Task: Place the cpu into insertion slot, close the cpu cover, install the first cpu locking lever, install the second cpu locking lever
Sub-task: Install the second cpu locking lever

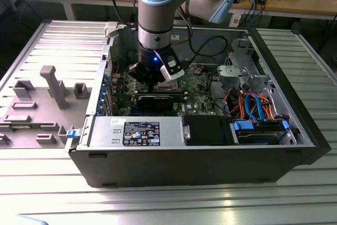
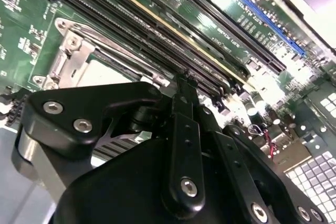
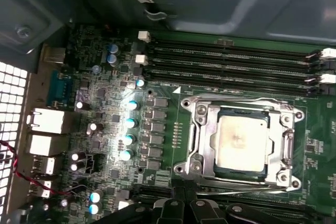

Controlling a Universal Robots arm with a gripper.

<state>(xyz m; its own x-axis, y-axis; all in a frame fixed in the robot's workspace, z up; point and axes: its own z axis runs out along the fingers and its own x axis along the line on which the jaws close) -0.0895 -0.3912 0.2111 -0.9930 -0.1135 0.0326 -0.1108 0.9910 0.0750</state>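
Green circuit board, cpu (image 3: 241,141) under cpu cover (image 3: 198,139), just beside pressed-together gripper (image 3: 183,207).

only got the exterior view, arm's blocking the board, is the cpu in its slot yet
observer: Yes. In the first wrist view the cpu lies flat in it.
operator: cover down
observer: The cover lies flat around the chip, and the metal top shows through its window.
operator: where's the gripper vs the cover
observer: The gripper is just off one edge of the cover, above the memory slots on that side.
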